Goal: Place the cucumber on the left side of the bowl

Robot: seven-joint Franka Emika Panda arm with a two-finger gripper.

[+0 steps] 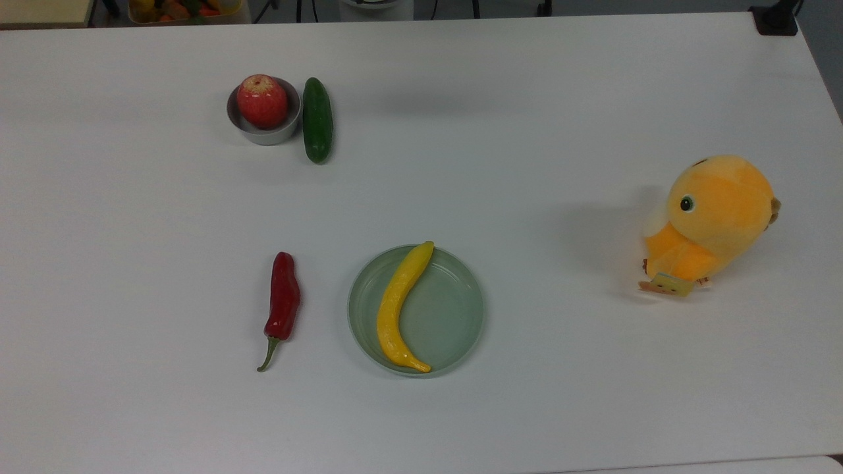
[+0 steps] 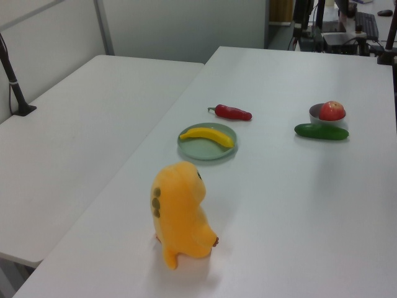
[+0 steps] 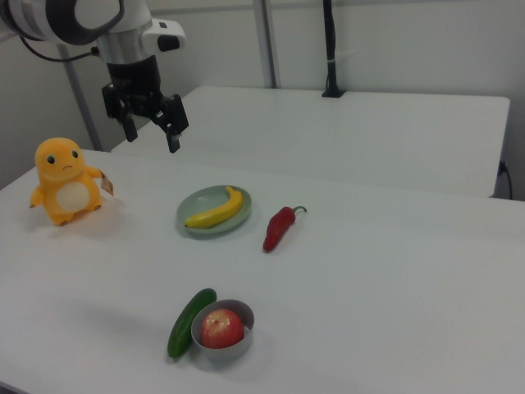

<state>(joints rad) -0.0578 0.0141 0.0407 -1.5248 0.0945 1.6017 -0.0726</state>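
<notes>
Across the white tabletop [image 3: 369, 279] we see the cucumber [image 3: 189, 322] seemingly touching the bowl [image 3: 223, 330], well apart from our open, empty tool [image 3: 152, 135].

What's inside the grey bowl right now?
A red apple sits in the bowl and nearly fills it. The bowl's bottom is covered by the apple, so anything beneath it can't be seen.

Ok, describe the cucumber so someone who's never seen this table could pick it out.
On the white table, find the small grey metal bowl holding a red apple. The cucumber lies right beside it: short, smooth, dark green, the table's one green vegetable.
</notes>
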